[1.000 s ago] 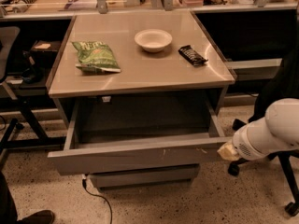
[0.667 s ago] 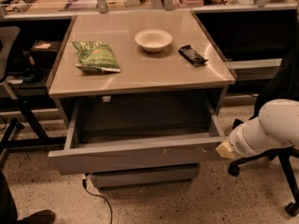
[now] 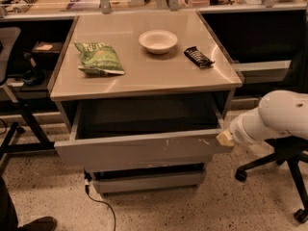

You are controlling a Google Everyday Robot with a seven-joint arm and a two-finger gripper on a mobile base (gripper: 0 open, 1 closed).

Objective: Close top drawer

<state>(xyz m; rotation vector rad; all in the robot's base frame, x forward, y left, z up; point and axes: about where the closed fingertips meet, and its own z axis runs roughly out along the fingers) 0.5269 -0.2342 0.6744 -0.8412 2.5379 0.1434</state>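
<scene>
The top drawer (image 3: 139, 150) of the grey cabinet stands pulled out, its tall flat front facing me with small white scuff marks toward the right. Its plain grey inside looks empty. My white arm comes in from the right, and the gripper (image 3: 225, 138) sits at the right end of the drawer front, touching or almost touching it.
On the cabinet top (image 3: 144, 76) lie a green chip bag (image 3: 98, 58), a white bowl (image 3: 158, 41) and a dark snack bar (image 3: 199, 57). A lower drawer front (image 3: 149, 181) shows below. An office chair base (image 3: 284, 170) stands at the right, a cable (image 3: 98, 201) on the floor.
The arm and gripper have edged slightly left toward the right end of the drawer front. The drawer looks less far out than before.
</scene>
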